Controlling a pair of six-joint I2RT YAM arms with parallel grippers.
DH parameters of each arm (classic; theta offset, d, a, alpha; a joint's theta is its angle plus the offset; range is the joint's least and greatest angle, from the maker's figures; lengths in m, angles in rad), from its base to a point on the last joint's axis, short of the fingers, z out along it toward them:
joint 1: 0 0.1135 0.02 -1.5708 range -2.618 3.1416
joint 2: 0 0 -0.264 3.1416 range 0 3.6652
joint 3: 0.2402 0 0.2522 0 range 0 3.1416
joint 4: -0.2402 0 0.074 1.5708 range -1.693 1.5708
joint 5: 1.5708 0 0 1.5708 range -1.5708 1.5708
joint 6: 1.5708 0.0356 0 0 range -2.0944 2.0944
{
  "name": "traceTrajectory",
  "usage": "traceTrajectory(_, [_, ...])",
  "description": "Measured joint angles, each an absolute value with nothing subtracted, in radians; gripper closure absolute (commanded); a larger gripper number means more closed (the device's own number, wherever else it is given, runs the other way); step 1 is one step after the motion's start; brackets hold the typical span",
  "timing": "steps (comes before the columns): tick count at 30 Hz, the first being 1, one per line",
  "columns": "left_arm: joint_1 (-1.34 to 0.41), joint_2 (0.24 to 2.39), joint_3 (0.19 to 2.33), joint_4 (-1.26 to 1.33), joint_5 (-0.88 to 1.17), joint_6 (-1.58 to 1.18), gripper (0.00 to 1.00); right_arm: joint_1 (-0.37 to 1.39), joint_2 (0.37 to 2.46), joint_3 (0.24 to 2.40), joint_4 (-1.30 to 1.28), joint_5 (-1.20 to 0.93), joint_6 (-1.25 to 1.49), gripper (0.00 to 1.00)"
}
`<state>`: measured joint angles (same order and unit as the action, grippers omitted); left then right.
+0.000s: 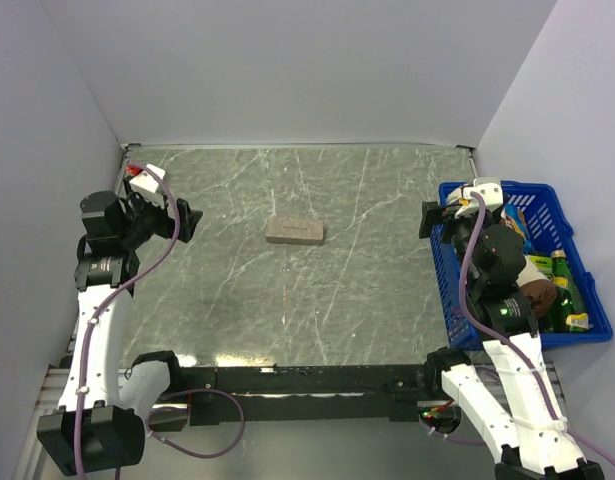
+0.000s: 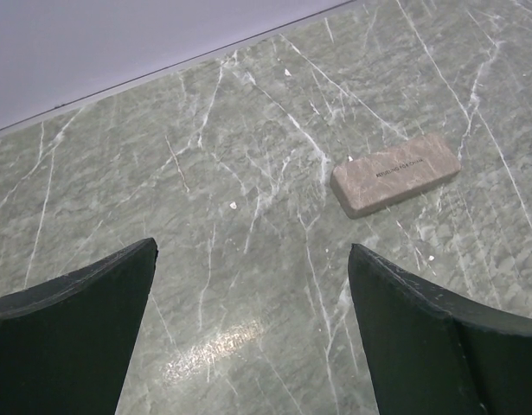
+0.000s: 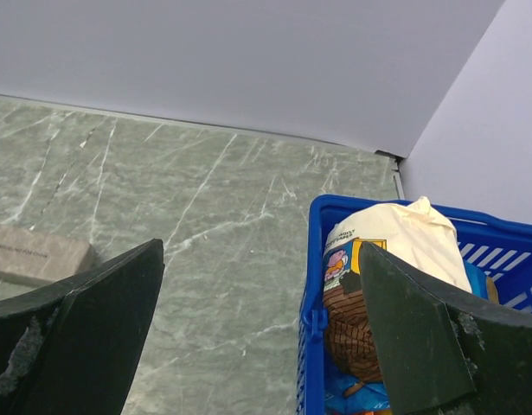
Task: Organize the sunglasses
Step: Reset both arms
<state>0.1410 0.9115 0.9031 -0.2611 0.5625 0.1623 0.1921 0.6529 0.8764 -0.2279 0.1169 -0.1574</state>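
Sunglasses not visible in any view; only the grey-brown case (image 1: 295,231) shows.
Left of the case the left gripper (image 1: 182,220) hangs wide open and empty; right of it the right gripper (image 1: 432,218) likewise, beside a blue basket (image 1: 507,186). Green marbled table (image 1: 367,300), plain white walls (image 1: 287,70).

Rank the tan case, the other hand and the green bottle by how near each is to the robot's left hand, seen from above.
From the left hand, in the top view:
1. Tan case, mid-table, to its right.
2. Right hand, beside the blue basket.
3. Green bottle, inside that basket at the far right.
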Motion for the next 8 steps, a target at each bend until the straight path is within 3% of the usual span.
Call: traceTrajectory(8, [0.149, 0.912, 0.903, -0.252, 0.583, 0.162, 0.04, 0.192, 0.654, 0.876, -0.227, 0.124, -0.157, 0.00])
